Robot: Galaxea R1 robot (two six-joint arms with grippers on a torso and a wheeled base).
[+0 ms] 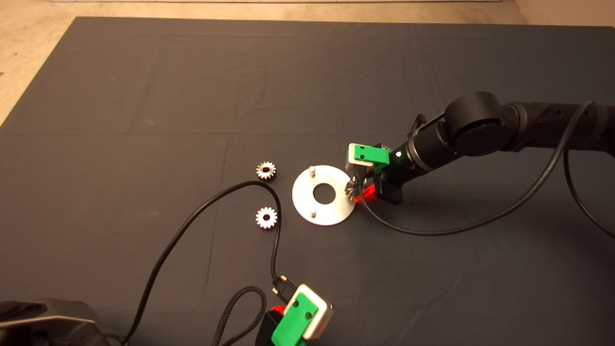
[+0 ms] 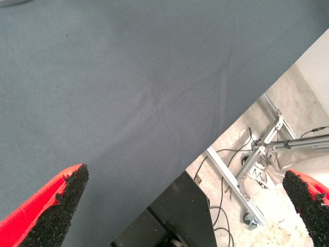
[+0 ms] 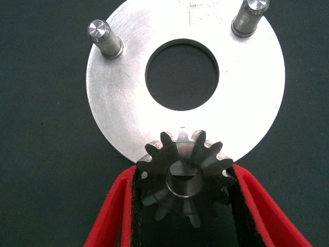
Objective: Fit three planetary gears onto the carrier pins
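On the dark mat [image 1: 144, 96] that covers the counter, going from left to right, a black cable [image 1: 192, 221] curves in from the near left corner and loops toward the middle. Two planetary gears lie flat just left of the disc: the far gear [image 1: 266, 170] and the near gear [image 1: 266, 217], apart from each other and not touching the disc. The cable's bend passes between them.

At the near edge, a little left of centre, the left gripper [image 1: 276, 310] waits. In its wrist view its fingers [image 2: 64, 203] stand wide apart with nothing between them, over bare mat and the mat's edge, with the floor and a metal frame [image 2: 241, 172] beyond.

Near the middle of the mat lies the flat silver disc [image 1: 307, 206] with its central hole. Two carrier pins stand bare on it: the far pin [image 1: 312, 169] and the near pin [image 1: 313, 212].

At the disc's right rim, the right gripper [image 1: 359, 191] comes in from the right edge. Its fingers [image 3: 115, 211] are closed on the third gear [image 3: 184, 177], one pad against each side of its teeth. The gear overlaps the disc's rim, and no pin is inside its centre hole; it is held above the disc, not seated.
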